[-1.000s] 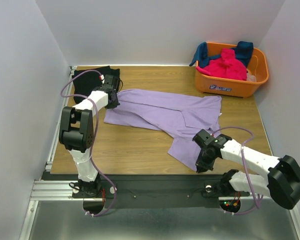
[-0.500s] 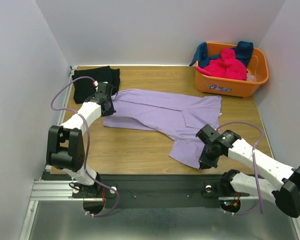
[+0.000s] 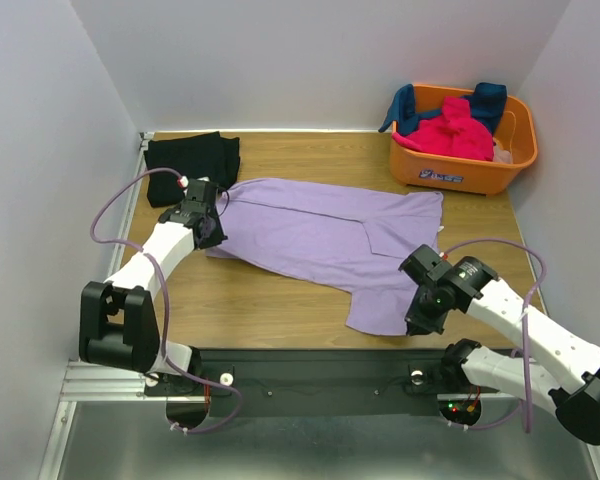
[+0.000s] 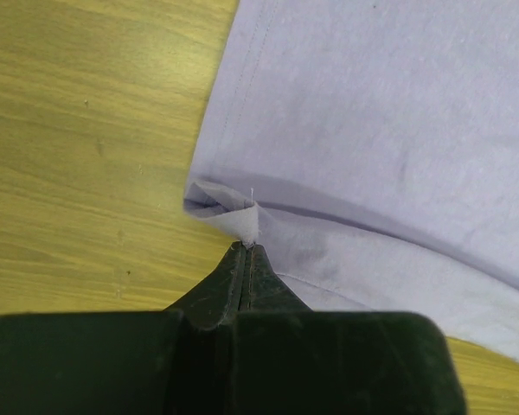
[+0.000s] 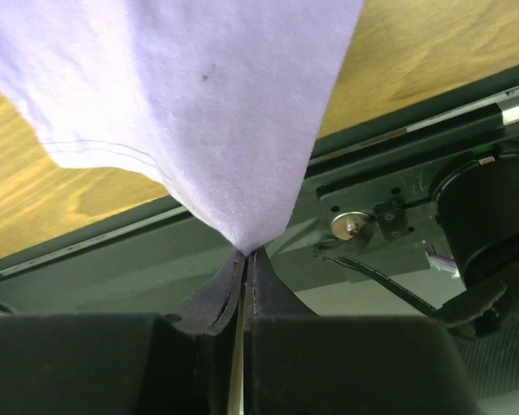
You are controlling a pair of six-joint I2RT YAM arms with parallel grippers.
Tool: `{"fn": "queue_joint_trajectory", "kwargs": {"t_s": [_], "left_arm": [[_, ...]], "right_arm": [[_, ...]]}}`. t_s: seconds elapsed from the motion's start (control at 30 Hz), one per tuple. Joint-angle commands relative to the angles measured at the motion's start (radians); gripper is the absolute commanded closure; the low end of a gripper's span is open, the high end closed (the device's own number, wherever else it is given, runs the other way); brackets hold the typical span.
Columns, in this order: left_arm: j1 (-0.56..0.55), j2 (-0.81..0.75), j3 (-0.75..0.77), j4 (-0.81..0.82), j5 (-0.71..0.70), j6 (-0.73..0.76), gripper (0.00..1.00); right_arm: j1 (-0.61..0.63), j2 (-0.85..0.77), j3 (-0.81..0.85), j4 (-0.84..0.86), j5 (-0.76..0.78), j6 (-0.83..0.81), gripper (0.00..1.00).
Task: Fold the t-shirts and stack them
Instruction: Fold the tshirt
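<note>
The lavender t-shirt (image 3: 325,232) lies spread across the middle of the wooden table. My left gripper (image 3: 208,232) is shut on its near-left corner, a pinched fold of lavender cloth (image 4: 242,218) at the fingertips (image 4: 233,259). My right gripper (image 3: 417,322) is shut on the shirt's near-right corner (image 5: 251,216), lifted near the table's front edge. A black t-shirt (image 3: 192,160) lies folded at the back left. Hot-pink (image 3: 450,130) and dark teal-blue (image 3: 485,100) t-shirts are heaped in the orange basket.
The orange plastic basket (image 3: 458,170) stands at the back right corner. White walls close in the table on three sides. A black metal rail (image 3: 310,365) with the arm bases runs along the near edge; the right wrist view looks down over it (image 5: 389,216).
Both grippers have pulled the lavender shirt: the left moved nearer and left with its corner, the right moved rightward. The shirt's near edge is drawn out flatter.
</note>
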Motion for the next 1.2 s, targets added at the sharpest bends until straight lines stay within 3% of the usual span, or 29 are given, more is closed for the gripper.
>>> {"fn": "queue_joint_trajectory", "kwargs": {"t_s": [0.0,0.4,0.5,0.7,1.17], "left_arm": [[0.006,-0.035,0.008,-0.016,0.0,-0.001,1.0],[0.007,0.178,0.224,-0.031,0.024,0.063,1.0],[0.009,0.222,0.277,-0.034,0.027,0.073,1.0],[0.013,0.275,0.344,-0.036,0.032,0.085,1.0],[0.056,0.364,0.467,-0.054,0.035,0.105,1.0]], "right_arm": [[0.009,0.018,0.071,0.024,0.051,0.014,1.0],[0.0,0.216,0.15,0.224,0.219,-0.028,1.0],[-0.033,0.254,0.185,0.245,0.273,-0.061,1.0],[-0.226,0.321,0.234,0.383,0.261,-0.216,1.0],[-0.332,0.544,0.472,0.451,0.289,-0.411,0.99]]}}
